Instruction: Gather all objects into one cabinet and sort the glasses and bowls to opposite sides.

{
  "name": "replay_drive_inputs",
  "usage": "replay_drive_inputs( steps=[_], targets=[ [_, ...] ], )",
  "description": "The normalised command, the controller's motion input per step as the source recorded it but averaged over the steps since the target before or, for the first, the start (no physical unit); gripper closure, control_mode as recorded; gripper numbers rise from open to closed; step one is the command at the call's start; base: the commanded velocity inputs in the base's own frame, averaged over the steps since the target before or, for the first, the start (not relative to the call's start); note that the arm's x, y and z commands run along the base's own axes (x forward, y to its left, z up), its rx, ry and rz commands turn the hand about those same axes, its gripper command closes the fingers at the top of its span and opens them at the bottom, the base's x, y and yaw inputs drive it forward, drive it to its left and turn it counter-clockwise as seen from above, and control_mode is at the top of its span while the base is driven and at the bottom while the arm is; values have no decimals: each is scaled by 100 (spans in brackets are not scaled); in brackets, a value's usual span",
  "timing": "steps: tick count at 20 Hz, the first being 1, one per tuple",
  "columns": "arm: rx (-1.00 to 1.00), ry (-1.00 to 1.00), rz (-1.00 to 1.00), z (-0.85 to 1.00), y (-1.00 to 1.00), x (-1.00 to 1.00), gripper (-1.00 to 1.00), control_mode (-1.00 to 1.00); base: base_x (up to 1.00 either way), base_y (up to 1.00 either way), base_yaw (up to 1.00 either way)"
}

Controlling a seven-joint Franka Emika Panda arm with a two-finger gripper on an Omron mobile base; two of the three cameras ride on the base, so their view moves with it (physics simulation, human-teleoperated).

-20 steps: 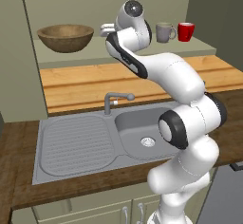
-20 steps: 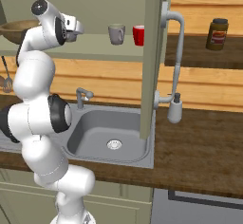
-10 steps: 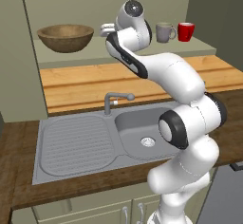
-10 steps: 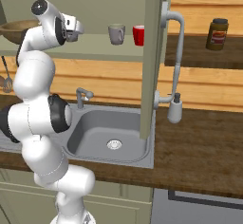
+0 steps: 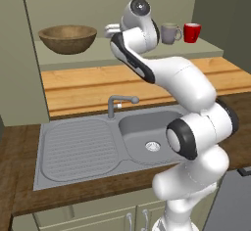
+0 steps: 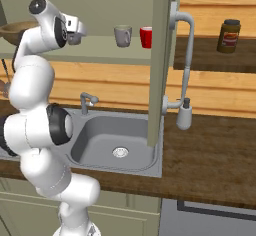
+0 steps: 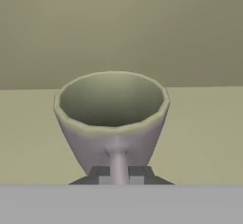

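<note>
Fingers (image 7: 103, 174) are seen at the bottom of the hand view, closed on the handle of a grey mug (image 7: 112, 118), which stands upright on the pale shelf (image 7: 199, 133) with its mouth open toward the camera. From the right base view, the gripper (image 6: 75, 34) is seen reaching into the olive-green cabinet (image 6: 161, 55) at shelf height, with the held mug partly hidden behind the hand. In the left base view the hand is placed between the wooden bowl (image 5: 67, 38) and the two other mugs. The bowl is set at the left end of the shelf, well apart from the rest. A second grey mug (image 5: 169, 33) and a red mug (image 5: 192, 32) are stood just beside each other toward the right end of the shelf; whether they touch cannot be told. Below the shelf, a grey sink (image 5: 63, 147) with a tap (image 5: 117, 103) is set into the wooden desk (image 6: 210, 155). A brown jar (image 6: 229, 36) is seen on a ledge to the right of the cabinet.
</note>
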Motion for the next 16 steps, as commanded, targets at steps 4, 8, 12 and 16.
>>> replay_drive_inputs(
  steps=[4,8,12,16],
  targets=[
    [0,0,-9,3,-26,-86,100,-100,0,0,0],
    [0,0,-11,1,-45,-76,100,-100,0,0,0],
    [0,0,-10,0,-58,-59,100,-100,0,0,0],
    [0,0,-9,7,-60,-34,100,-100,0,0,0]
  ],
)
